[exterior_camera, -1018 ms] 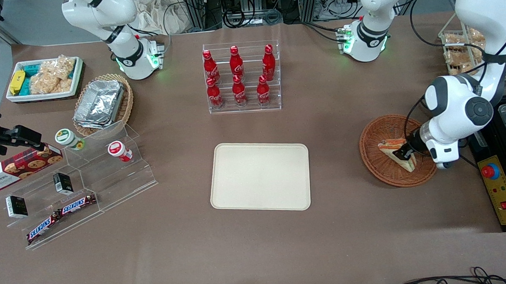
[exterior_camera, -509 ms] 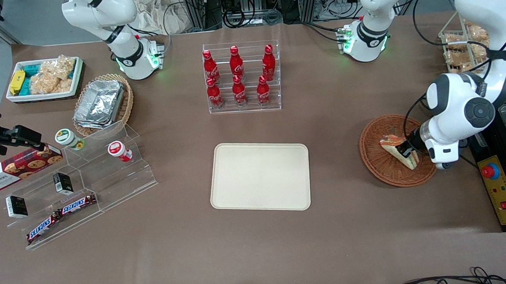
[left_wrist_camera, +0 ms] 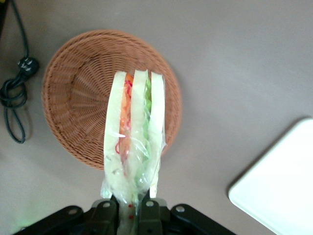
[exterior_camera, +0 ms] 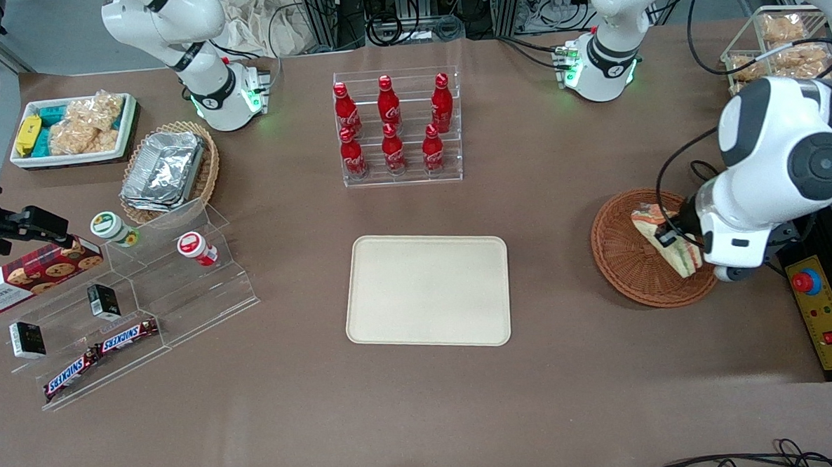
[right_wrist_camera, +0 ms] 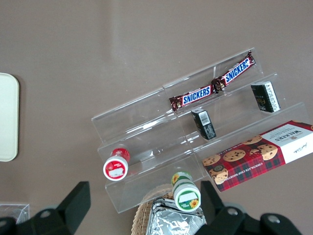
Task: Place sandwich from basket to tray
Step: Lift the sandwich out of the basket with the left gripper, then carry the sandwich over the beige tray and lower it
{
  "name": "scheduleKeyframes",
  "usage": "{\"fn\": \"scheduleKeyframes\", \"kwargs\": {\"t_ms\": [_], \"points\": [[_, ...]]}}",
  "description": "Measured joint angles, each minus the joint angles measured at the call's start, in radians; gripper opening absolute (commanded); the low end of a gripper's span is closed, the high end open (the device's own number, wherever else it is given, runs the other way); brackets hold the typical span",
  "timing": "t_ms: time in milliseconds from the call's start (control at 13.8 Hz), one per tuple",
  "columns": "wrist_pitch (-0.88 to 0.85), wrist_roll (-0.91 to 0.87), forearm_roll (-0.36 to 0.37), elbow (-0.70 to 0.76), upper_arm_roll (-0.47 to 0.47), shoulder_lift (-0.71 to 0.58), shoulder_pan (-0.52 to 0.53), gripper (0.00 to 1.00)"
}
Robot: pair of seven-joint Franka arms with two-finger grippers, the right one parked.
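Note:
The sandwich point(exterior_camera: 663, 241) is a wrapped wedge of pale bread with orange, red and green filling. My left gripper point(exterior_camera: 669, 238) is shut on it and holds it lifted above the reddish-brown wicker basket point(exterior_camera: 620, 252). The left wrist view shows the sandwich point(left_wrist_camera: 134, 132) standing out from the gripper point(left_wrist_camera: 131, 208), with the basket point(left_wrist_camera: 78, 98) well below it and holding nothing. The cream tray point(exterior_camera: 428, 290) lies flat at the table's middle, toward the parked arm from the basket; its corner shows in the left wrist view point(left_wrist_camera: 279, 191).
A clear rack of red cola bottles point(exterior_camera: 394, 126) stands farther from the front camera than the tray. A wire rack of bagged snacks point(exterior_camera: 773, 42) and a yellow control box point(exterior_camera: 823, 314) sit at the working arm's end. A clear stepped shelf point(exterior_camera: 131, 302) stands at the parked arm's end.
My gripper has risen with the sandwich in it, lifting it off the basket's floor. The arm's wrist has come up and looks larger in the front view.

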Motion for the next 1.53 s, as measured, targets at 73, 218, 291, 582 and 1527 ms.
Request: {"fn": "scheduleKeyframes", "kwargs": {"t_ms": [73, 218, 291, 582, 1527], "points": [[-0.006, 0.015, 0.001, 0.028, -0.001, 0.005, -0.044, 0.0], [-0.008, 0.028, 0.001, 0.067, -0.002, 0.037, -0.132, 0.0], [-0.008, 0.028, 0.002, 0.087, -0.002, 0.066, -0.174, 0.0], [0.023, 0.033, 0.055, 0.177, 0.0, 0.24, -0.295, 0.0], [0.384, 0.034, 0.2, 0.233, 0.026, 0.594, -0.474, 1.0]]}}
